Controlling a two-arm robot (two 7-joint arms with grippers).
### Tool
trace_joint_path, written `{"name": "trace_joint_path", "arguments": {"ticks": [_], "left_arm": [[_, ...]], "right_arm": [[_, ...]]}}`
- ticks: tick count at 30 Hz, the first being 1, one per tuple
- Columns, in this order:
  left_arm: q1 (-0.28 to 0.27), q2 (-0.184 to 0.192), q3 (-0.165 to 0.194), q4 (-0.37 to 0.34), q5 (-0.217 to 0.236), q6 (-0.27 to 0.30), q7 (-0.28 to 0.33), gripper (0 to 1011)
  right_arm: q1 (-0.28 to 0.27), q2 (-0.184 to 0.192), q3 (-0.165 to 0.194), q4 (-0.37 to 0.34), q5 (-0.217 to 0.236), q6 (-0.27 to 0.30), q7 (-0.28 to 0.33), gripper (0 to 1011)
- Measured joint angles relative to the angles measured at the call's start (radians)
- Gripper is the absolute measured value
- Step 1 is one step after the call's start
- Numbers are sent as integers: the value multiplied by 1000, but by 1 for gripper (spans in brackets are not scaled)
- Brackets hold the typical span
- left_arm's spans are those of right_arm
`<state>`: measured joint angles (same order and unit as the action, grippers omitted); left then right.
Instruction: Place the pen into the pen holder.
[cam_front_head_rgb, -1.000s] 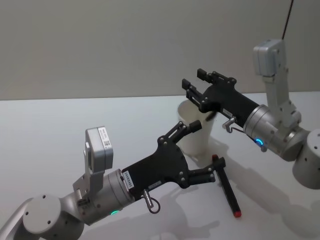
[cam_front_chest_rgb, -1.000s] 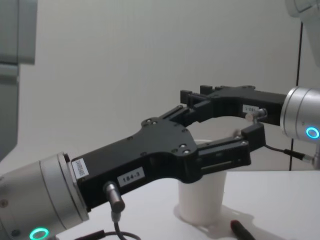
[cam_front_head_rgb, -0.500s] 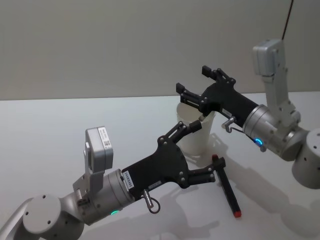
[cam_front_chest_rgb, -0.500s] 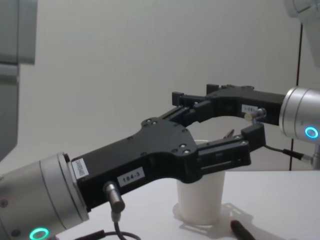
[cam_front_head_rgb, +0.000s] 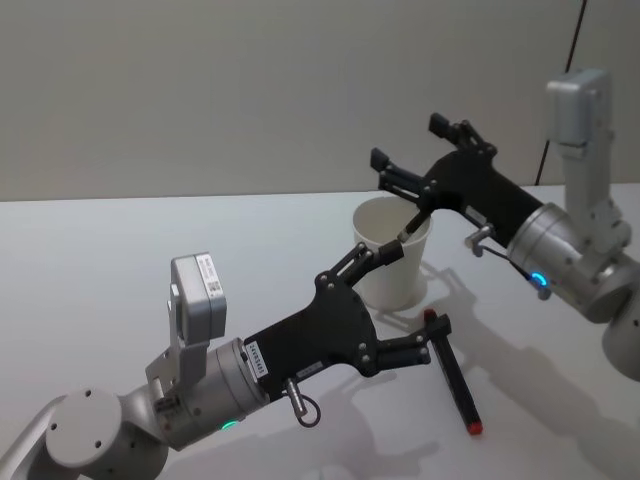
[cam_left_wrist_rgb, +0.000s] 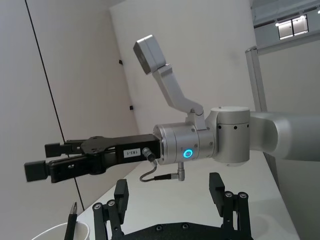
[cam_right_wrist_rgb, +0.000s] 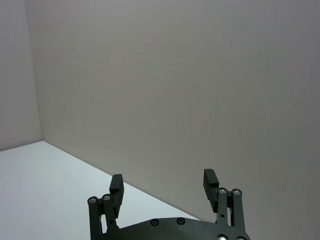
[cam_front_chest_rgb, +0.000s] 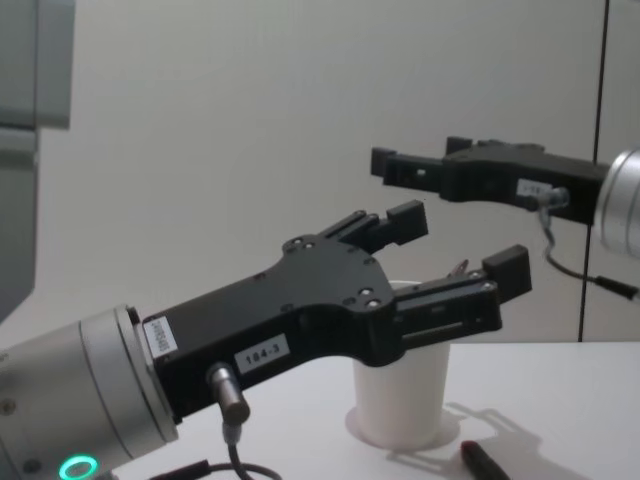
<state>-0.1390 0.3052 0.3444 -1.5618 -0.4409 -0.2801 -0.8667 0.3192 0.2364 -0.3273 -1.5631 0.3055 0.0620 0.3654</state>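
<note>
One pen (cam_front_head_rgb: 413, 228) leans inside the paper cup (cam_front_head_rgb: 392, 265) under the spread, empty right gripper (cam_front_head_rgb: 407, 140), so insertion looks done; next the spread left gripper (cam_front_head_rgb: 416, 288) should draw back from the second pen (cam_front_head_rgb: 455, 385) lying beside the cup

Left gripper (cam_front_head_rgb: 413, 288) of mine, jaws spread, sits right in front of the pen holder (cam_front_head_rgb: 405, 280), so the near side's blocked. My right gripper (cam_front_head_rgb: 410, 142) hangs over the far rim with a gap underneath. A leaning pen (cam_front_head_rgb: 413, 225) takes up the right side of the mouth, and a black pen (cam_front_head_rgb: 455, 380) lies on the table (cam_front_head_rgb: 150, 230) right of my left fingers.
</note>
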Motion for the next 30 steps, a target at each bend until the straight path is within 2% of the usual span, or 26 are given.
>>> {"name": "trace_joint_path", "arguments": {"ticks": [7, 13, 30], "left_arm": [[-2, 1, 1, 0, 3, 4, 12, 1001], [-8, 6, 8, -3, 18, 22, 65, 1001], [-34, 27, 38, -22, 83, 102, 296, 1001]], "right_arm": [[-8, 3, 3, -5, 2, -1, -8, 1002], [-42, 13, 13, -26, 0, -4, -38, 1002], [-197, 60, 61, -121, -10, -18, -178, 1002]]}}
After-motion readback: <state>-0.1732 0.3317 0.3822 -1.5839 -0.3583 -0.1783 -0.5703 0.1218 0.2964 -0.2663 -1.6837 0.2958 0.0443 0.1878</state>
